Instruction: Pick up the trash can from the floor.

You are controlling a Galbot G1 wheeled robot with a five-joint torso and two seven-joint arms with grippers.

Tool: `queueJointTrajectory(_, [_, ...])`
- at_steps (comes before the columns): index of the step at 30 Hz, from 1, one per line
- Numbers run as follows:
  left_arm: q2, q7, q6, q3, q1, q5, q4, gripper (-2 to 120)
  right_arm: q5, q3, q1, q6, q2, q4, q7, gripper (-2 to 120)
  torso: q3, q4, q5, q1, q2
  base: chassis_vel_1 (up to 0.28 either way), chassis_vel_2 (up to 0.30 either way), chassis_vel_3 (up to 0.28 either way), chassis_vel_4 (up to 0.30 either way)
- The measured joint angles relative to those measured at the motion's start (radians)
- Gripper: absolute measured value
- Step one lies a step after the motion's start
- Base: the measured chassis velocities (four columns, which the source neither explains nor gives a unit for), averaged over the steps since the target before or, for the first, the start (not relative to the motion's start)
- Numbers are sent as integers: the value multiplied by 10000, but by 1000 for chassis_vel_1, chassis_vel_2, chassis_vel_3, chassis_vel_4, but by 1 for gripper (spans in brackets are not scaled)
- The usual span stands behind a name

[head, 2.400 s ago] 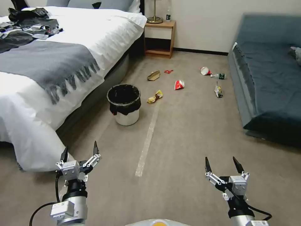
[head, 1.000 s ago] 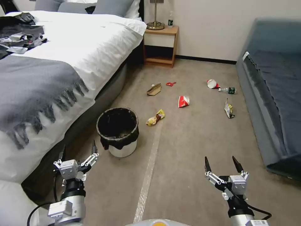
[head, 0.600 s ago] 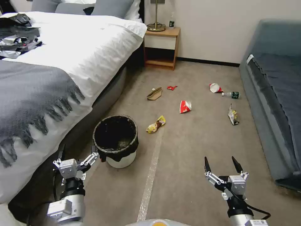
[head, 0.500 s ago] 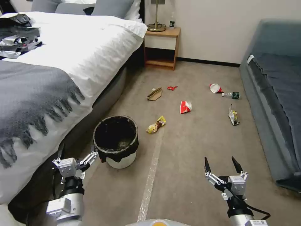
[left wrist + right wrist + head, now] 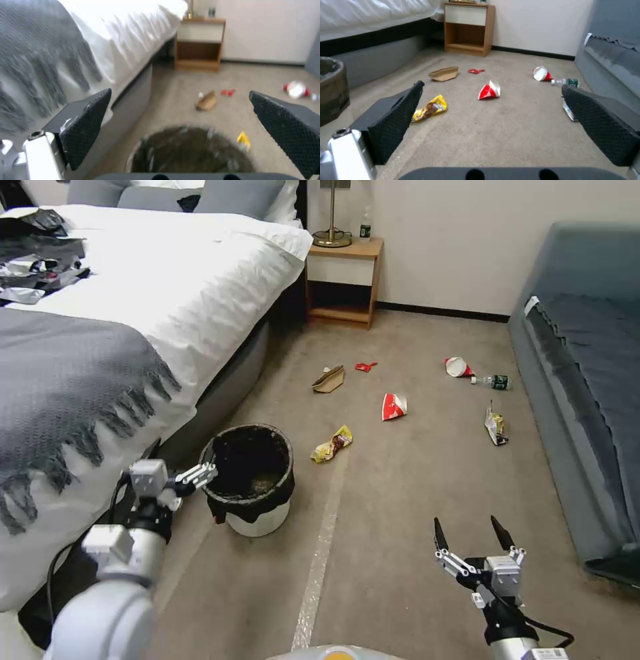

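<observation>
Just left of centre in the head view, the small round white trash can (image 5: 257, 493), black bag folded over its rim, stands upright on the beige carpeted floor (image 5: 400, 493). The left gripper (image 5: 190, 473), fingers spread, hovers at its rim; the right gripper (image 5: 469, 532) waits lower right, fingers spread.

The floor (image 5: 413, 527) is beige-grey carpet with a pale tape strip (image 5: 320, 567) running up the lower centre. The trash can (image 5: 250, 480) stands left of it — beyond lie a yellow wrapper (image 5: 331, 443), a red cup (image 5: 393, 407) and a bottle (image 5: 493, 381).
</observation>
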State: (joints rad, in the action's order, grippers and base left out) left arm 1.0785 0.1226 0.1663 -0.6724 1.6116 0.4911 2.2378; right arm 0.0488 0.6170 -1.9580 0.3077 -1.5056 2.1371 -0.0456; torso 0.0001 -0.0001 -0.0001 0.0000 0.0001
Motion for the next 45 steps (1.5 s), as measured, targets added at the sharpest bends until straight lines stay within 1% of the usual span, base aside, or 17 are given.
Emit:
queueJointTrajectory(3, [-754,61,473,35,-315,418,-551,100,7,-11,55,14,-18,-78,-9,100,0,1,0,0,0,0,0,0,0])
queueJointTrajectory(5, [-891,92,554,37,-379,529,-666,100,7,-17,66,24,-23,-93,-11,100,0,0,1,0,0,0,0,0,0])
queueJointTrajectory(7, [-1609,178,744,63,-690,1343,-1300,100,17,-57,128,40,-38,-162,-21,100,1,2,1,0,0,0,0,0,0])
queueJointTrajectory(8, [-1609,178,744,63,-690,1343,-1300,100,17,-57,128,40,-38,-162,-21,100,1,2,1,0,0,0,0,0,0])
queueJointTrajectory(11, [-2028,311,1008,222,-1218,2154,-1917,100,45,-109,201,37,-17,-209,-41,100,0,-1,0,0,0,0,0,0,0])
queueJointTrajectory(12, [-2028,311,1008,222,-1218,2154,-1917,100,45,-109,201,37,-17,-209,-41,100,0,-1,0,0,0,0,0,0,0])
queueJointTrajectory(15, [-2016,649,1319,437,-1646,2709,-2378,100,69,-117,260,13,24,-286,-46,100,0,1,2,0,0,0,0,0,0])
queueJointTrajectory(17, [-1966,698,1365,545,-1765,2802,-2559,100,78,-101,252,13,24,-289,-46,100,0,1,1,0,0,0,0,0,0])
queueJointTrajectory(25, [-1637,722,1412,893,-2352,3091,-3612,100,106,-39,216,-53,-26,-200,-44,100,0,1,0,0,0,0,0,0,0])
queueJointTrajectory(28, [-1628,736,1574,1016,-2786,3296,-4149,100,106,-26,192,-87,-66,-131,-44,100,0,1,0,0,0,0,0,0,0])
queueJointTrajectory(31, [-1664,738,1701,1088,-3074,3459,-4399,100,107,-7,178,-94,-73,-113,-44,100,0,1,1,0,0,0,0,0,0])
queueJointTrajectory(35, [-1724,788,1909,1516,-3757,3836,-4853,100,115,31,147,-122,-78,-51,-44,100,0,1,1,1,0,0,0,0,0])
queueJointTrajectory(38, [-1660,892,2093,1724,-4118,4113,-4949,100,125,54,145,-144,-88,-24,-44,100,0,-1,2,0,0,0,0,0,0])
queueJointTrajectory(40, [-1517,1111,2534,1878,-4371,4470,-4832,100,143,87,141,-195,-97,-6,-39,100,0,-2,2,1,0,0,0,0,0])
queueJointTrajectory(42, [-1341,1330,2880,2013,-4510,4543,-4653,100,154,95,140,-221,-90,-2,-33,100,-1,0,3,1,0,0,0,0,0])
queueJointTrajectory(43, [-1341,1330,2880,2013,-4510,4543,-4653,100,154,95,140,-221,-90,-2,-33,100,-1,0,3,1,0,0,0,0,0])
queueJointTrajectory(45, [-1223,1654,3116,2053,-4673,4546,-4693,100,168,98,148,-254,-71,7,-26,100,0,-1,1,0,0,0,0,0,0])
